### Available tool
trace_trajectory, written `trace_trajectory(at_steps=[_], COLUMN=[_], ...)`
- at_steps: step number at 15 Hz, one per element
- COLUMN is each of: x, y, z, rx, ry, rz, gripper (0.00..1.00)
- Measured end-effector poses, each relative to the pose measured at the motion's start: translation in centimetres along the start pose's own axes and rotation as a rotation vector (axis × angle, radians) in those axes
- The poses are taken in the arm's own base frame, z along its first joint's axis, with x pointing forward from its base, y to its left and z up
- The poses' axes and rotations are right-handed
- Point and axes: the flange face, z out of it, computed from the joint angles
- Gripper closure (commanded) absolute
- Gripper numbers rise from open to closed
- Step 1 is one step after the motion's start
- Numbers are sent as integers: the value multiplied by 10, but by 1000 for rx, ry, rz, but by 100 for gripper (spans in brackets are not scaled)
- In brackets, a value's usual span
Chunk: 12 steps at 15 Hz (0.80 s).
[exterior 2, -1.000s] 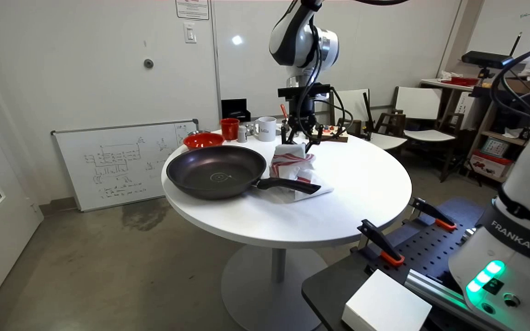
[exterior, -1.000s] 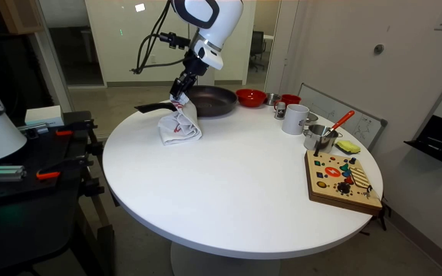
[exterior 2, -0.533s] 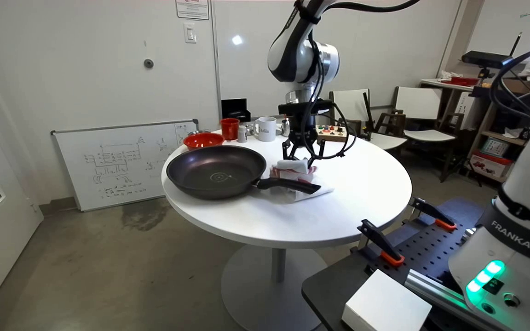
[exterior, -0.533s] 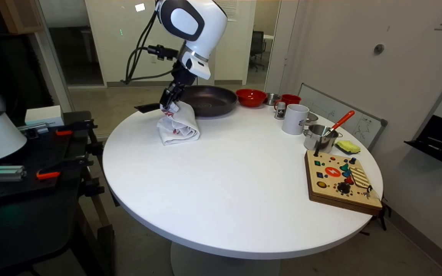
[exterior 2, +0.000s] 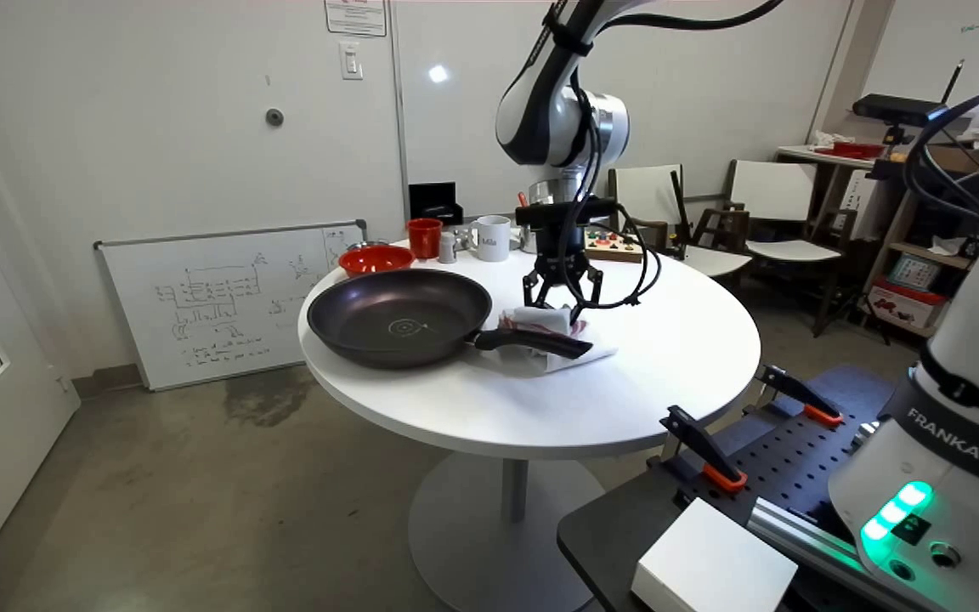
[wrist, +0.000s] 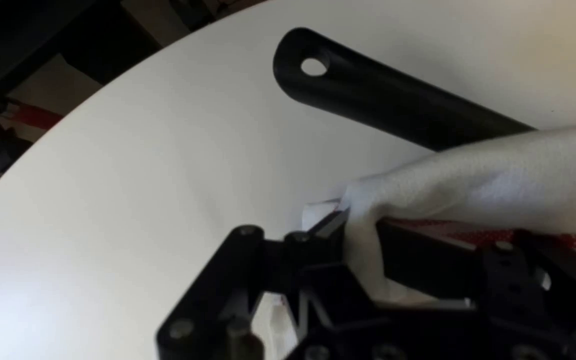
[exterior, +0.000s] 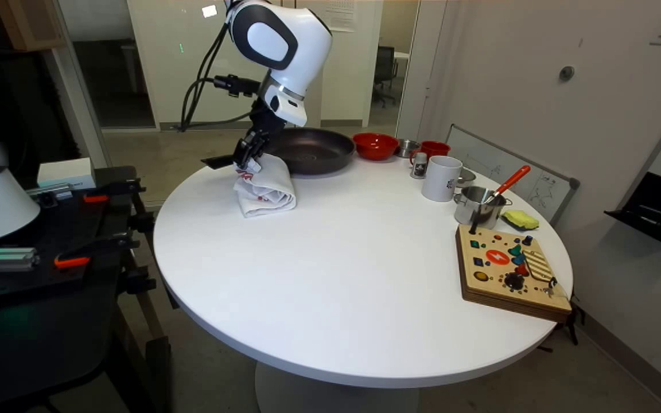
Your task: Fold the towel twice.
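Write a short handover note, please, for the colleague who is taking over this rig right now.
Gripper: shut on a bunched bit of the towel, low over the table.
Towel: on the table beside the frying pan, with folded layers showing in an exterior view.
Pan handle: close by the towel; whether they touch is unclear.
Done: at least one fold seems in place; the exact count cannot be told.
Left: probably lay the held part down, release, then check for two folds.
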Motion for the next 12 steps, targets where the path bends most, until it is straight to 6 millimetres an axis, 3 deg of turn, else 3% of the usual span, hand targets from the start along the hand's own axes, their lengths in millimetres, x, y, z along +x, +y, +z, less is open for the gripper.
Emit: trace_trajectory(at_steps=[12], x=[-14], y=[-11], z=[64], rx=[10], ry=[90], rz=[-15], gripper=[100])
